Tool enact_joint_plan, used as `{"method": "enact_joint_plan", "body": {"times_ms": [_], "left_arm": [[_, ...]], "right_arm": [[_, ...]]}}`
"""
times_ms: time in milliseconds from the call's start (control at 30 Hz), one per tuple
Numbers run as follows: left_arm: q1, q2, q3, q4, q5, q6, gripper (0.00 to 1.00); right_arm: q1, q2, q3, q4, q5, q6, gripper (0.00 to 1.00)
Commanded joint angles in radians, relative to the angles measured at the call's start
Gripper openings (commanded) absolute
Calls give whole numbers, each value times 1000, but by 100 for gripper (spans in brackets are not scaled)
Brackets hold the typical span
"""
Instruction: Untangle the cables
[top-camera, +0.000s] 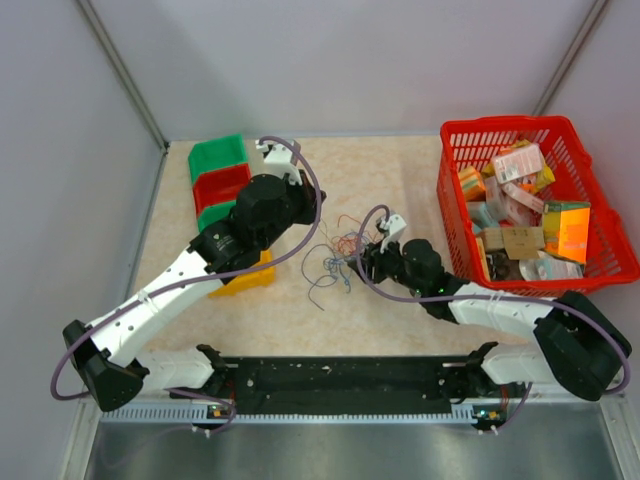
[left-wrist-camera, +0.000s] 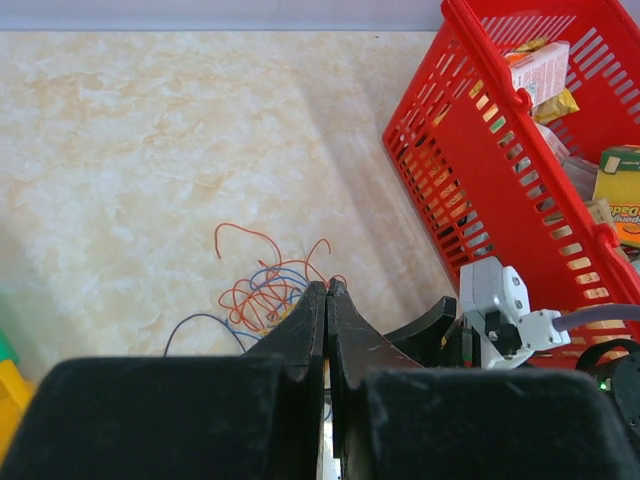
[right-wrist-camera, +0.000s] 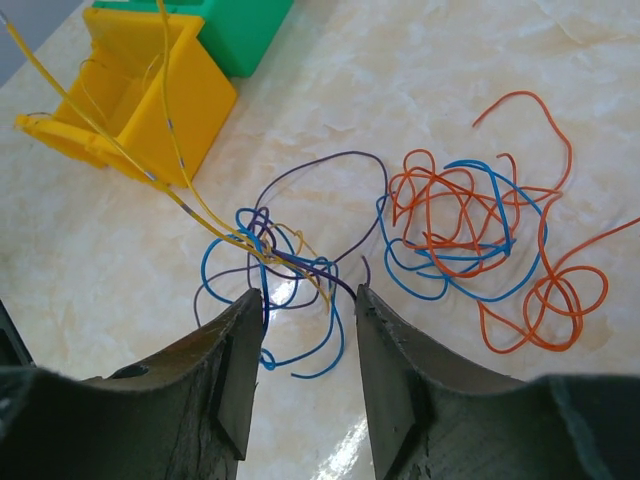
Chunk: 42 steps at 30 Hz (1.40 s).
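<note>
The cables lie in a loose tangle at the middle of the table. In the right wrist view they form a blue and purple knot and, to its right, an orange and blue knot. Two yellow strands rise taut from the blue knot and leave the frame at the upper left. My left gripper hangs above the orange wires, jaws pressed together with a sliver of yellow between them. My right gripper is open, low over the table, its fingertips either side of the blue and purple knot.
A red basket full of packets stands at the right. Green, red and yellow bins sit at the left, the yellow bin close to the tangle. The left arm reaches over the bins.
</note>
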Motion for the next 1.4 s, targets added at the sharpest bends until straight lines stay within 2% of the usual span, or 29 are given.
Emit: {"method": "enact_joint_plan", "body": {"times_ms": [0, 100, 200, 333, 467, 867, 933, 1067, 1133, 1267, 1367], "left_arm": [[3, -35, 44, 50, -28, 28, 0], [1, -29, 42, 50, -41, 40, 0], [3, -23, 41, 50, -51, 45, 0], [3, -15, 52, 55, -43, 46, 0], [4, -8, 62, 56, -37, 45, 0], [4, -20, 64, 59, -6, 22, 0], [4, -21, 61, 61, 0, 14, 0], [4, -32, 61, 52, -2, 17, 0], [4, -47, 73, 27, -20, 37, 0], [4, -133, 139, -56, -147, 166, 0], [3, -234, 196, -85, -308, 302, 0]], "right_arm": [[18, -12, 42, 68, -29, -10, 46], [21, -69, 7, 90, 0, -27, 57], [23, -95, -5, 91, 5, -34, 59], [24, -54, 16, 96, -28, -12, 49], [26, -9, 36, 98, -55, 6, 45], [41, 72, 87, 64, -39, 17, 39], [41, 77, 90, 50, -13, 14, 34], [43, 85, 99, 33, 10, 11, 14], [43, 83, 104, 6, 63, 8, 1], [40, 86, 133, -147, 385, 31, 0], [25, 121, 182, -287, 568, 48, 0]]}}
